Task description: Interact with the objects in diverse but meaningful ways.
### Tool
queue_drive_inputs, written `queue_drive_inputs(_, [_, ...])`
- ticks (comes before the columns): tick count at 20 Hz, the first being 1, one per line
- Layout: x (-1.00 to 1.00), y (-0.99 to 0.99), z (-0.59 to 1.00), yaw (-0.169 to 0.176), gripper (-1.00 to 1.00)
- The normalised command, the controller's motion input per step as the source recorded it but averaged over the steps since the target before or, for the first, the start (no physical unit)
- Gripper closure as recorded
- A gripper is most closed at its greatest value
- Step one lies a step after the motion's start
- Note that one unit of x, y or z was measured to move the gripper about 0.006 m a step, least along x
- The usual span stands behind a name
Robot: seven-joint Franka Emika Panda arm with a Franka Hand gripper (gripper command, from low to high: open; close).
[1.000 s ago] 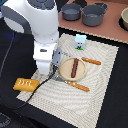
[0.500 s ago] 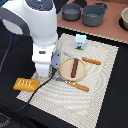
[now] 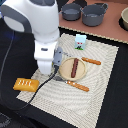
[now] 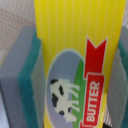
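yellow box [image 4: 70, 55] w/ red label, brown sausage [image 3: 73, 67], orange bread [image 3: 26, 83]

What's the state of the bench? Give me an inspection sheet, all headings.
Surface: striped beige mat on a dark table.
Job's things: yellow butter box between the tool's pads; dark sausage lying on the round plate; white-and-blue carton upright on the mat; orange bread block on the mat's left edge, partly over the dark table.
Clutter: orange stick and second orange stick, one on each side of the plate.
Grippers: tool shut on the box, pads against both its sides.
Cables: black cable trailing from the arm over the mat's edge.
Surroundings: grey pot and larger grey pot on a brown counter.
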Motion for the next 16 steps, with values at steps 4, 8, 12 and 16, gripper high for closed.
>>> queue_drive_inputs(4, [0.49,-0.05,0.99,0.000,1.00])
queue_drive_inputs(8, [0.83,-0.41,0.77,-0.063,1.00])
queue_drive_inputs(12, [0.83,-0.41,0.71,-0.078,1.00])
queue_drive_inputs(16, [0.81,-0.43,0.61,-0.074,1.00])
